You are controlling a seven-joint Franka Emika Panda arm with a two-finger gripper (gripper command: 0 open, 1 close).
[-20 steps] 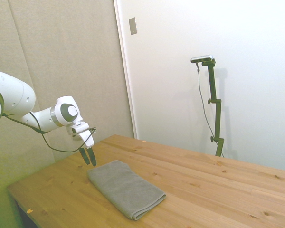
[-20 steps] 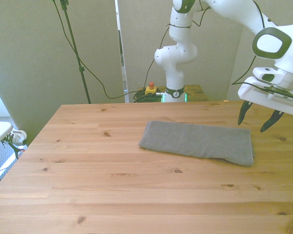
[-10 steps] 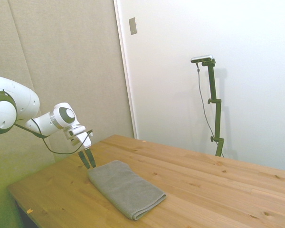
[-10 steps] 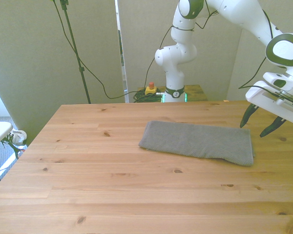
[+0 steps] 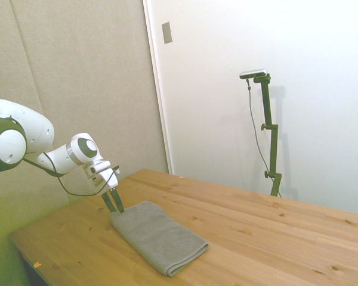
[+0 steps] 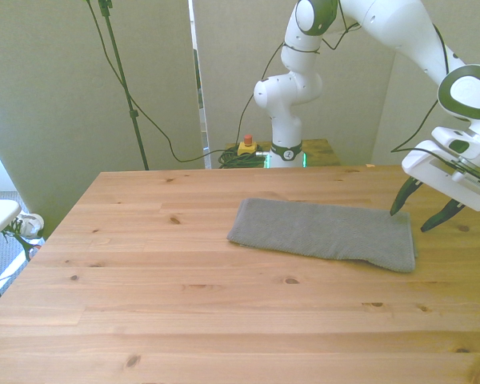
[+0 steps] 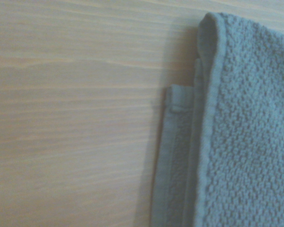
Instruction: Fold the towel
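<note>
Front view: towel (image 6: 324, 234) on wooden table (image 6: 184, 304)

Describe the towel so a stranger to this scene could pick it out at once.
Start at the wooden table. On it, toward the front view's right, a grey towel lies flat as a long folded strip. The open gripper hangs at its end on the front view's right. The towel is the only soft, grey thing on the wood, with stacked hemmed edges in the wrist view.

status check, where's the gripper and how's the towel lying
Gripper open, low over the towel's end at the front view's right, not gripping. Towel flat on the table, stacked layers showing at its edge. Nothing in the way.
</note>
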